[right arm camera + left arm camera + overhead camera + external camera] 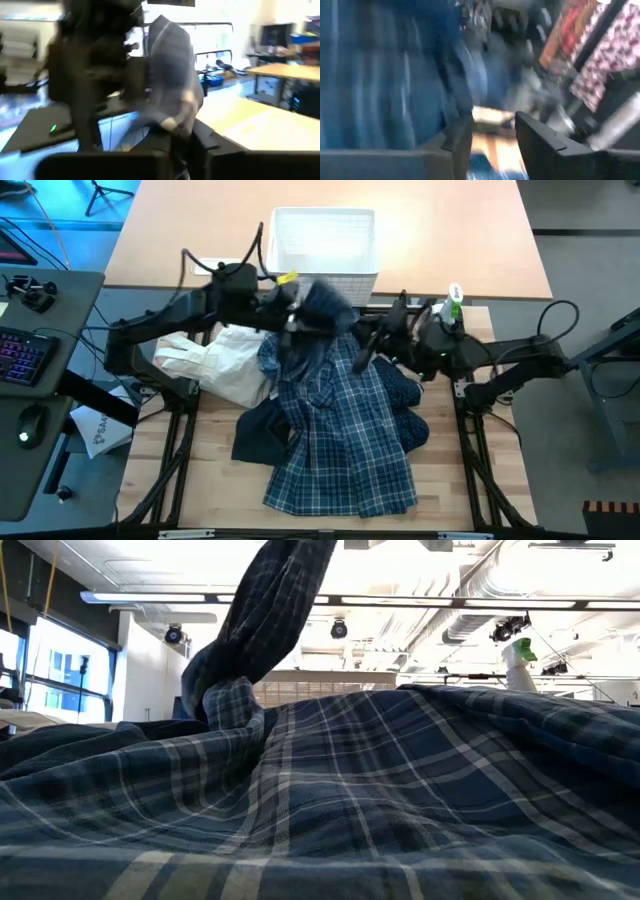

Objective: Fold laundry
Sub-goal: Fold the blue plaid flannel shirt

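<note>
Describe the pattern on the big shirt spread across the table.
Blue-and-white plaid cotton shirt; clearest in high view.

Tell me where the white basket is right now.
In the high view the white basket stands at the table's far edge, about centred, just beyond the lifted part of the plaid shirt and between the two arms.

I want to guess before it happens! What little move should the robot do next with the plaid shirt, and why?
Probably the right gripper should lift and pull its pinch of the plaid shirt outward. It looks shut on cloth, the left gripper's fingers stand apart with nothing between them, and the shirt lies crumpled over a navy shirt, one part raised in a twisted bunch. It needs spreading flat before folding.
</note>
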Action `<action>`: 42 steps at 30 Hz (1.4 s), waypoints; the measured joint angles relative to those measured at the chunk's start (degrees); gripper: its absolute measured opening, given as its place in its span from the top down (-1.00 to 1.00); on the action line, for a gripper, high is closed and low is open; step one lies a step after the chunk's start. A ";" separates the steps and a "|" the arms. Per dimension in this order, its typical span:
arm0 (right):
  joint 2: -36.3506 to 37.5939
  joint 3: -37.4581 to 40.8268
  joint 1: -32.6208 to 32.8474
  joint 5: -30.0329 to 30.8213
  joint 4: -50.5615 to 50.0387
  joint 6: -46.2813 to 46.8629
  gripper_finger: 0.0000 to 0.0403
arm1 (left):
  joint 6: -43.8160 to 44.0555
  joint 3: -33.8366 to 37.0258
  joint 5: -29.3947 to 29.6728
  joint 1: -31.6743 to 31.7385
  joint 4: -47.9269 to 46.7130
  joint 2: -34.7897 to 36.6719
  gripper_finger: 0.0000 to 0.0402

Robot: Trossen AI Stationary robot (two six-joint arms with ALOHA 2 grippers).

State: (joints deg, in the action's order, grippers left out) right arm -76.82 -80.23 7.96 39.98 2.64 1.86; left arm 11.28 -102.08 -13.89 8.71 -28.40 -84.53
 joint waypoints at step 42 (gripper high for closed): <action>8.71 0.00 16.42 7.43 -51.29 33.91 1.00 | 38.28 71.74 -1.10 21.78 73.08 9.83 0.36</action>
State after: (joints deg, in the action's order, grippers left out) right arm -68.12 -80.23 24.38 47.41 -48.64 35.77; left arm 49.56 -30.34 -14.99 30.49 44.68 -74.70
